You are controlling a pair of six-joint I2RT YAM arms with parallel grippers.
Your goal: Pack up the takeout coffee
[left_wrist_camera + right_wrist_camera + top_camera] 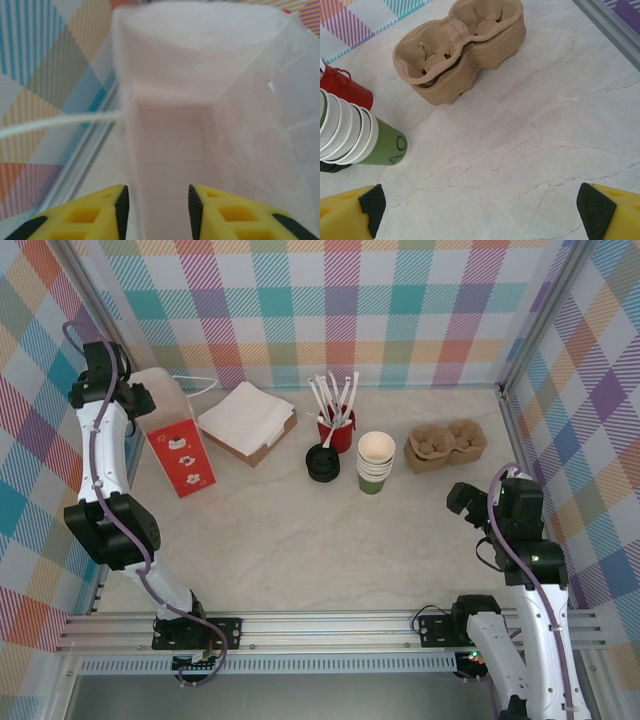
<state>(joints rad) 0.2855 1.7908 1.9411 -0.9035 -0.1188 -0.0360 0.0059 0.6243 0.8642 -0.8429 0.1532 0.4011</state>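
Observation:
The takeout coffee is a stack of small green paper cups [375, 465] with cream rims, standing mid-table; in the right wrist view this stack of cups [382, 145] is at the left edge. The red-and-white paper bag [182, 448] stands open at the far left. My left gripper [143, 400] hangs at the bag's mouth. From the left wrist, the left gripper [157, 191] looks down into the empty white bag [200, 65], jaws apart, with the bag's left wall running between them, unpinched. My right gripper [482, 210] is wide open over bare table, right of the cups.
A red cup with white sticks [337, 428] and a stack of black lids [323, 463] stand left of the cups. Stacked cardboard carriers [446, 444] sit to their right. Napkins on a brown tray [248, 420] lie beside the bag. Plaid walls enclose the table.

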